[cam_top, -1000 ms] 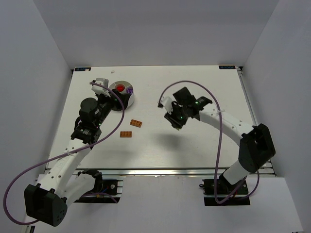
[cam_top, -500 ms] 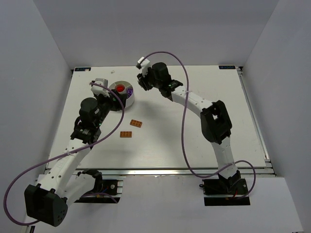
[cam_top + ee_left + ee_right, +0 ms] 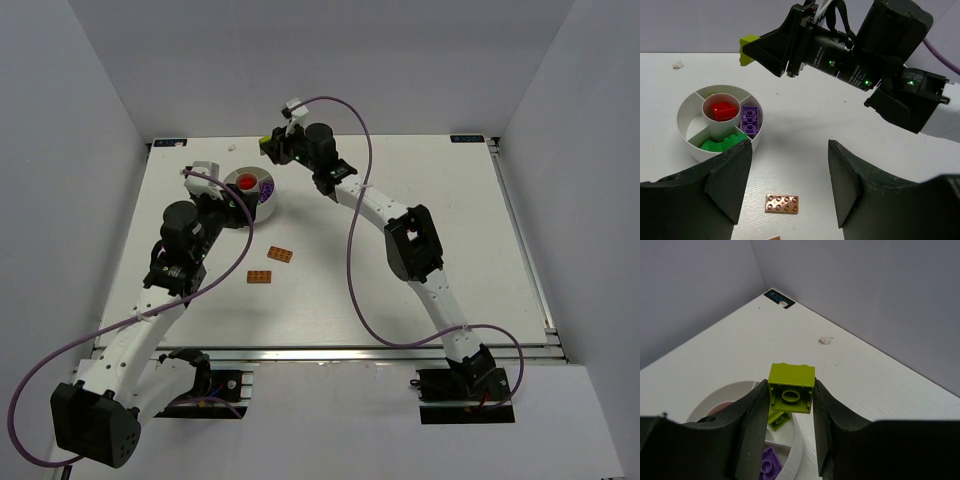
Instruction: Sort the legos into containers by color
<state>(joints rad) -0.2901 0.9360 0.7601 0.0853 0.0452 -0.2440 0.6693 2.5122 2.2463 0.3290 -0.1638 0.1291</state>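
- The white table [image 3: 420,210] lies under both of my arms.
- My right arm [image 3: 375,205] stretches far over to the left, across the table to its far side.
- The round white dish [image 3: 693,149] stands on the far left of the table, just ahead of my left fingers. Dividers split it into a centre cup and outer compartments.
- My left gripper [image 3: 790,155] hovers near the dish on its near side. The fingers stand wide apart with nothing between them.
- My right gripper [image 3: 790,390] is raised in the air by the far side of the dish, its fingers clamped on the two sides of the lime-green block [image 3: 791,387]. The block hangs clear of the table, hollow underside toward my wrist camera, with the dish below it in that view.
- Two flat orange plates [image 3: 281,254] lie on the bare table near the dish. They are side by side but apart, and the second one [image 3: 262,277] lies closer to my bases.
- A green piece [image 3: 720,144] sits in the dish's near compartment.
- A purple brick [image 3: 751,120] lies hollow underside up in the right-hand compartment.
- A red brick [image 3: 724,109] rests in the centre cup.
- A small lime piece [image 3: 779,419] lies in the compartment under my held block.
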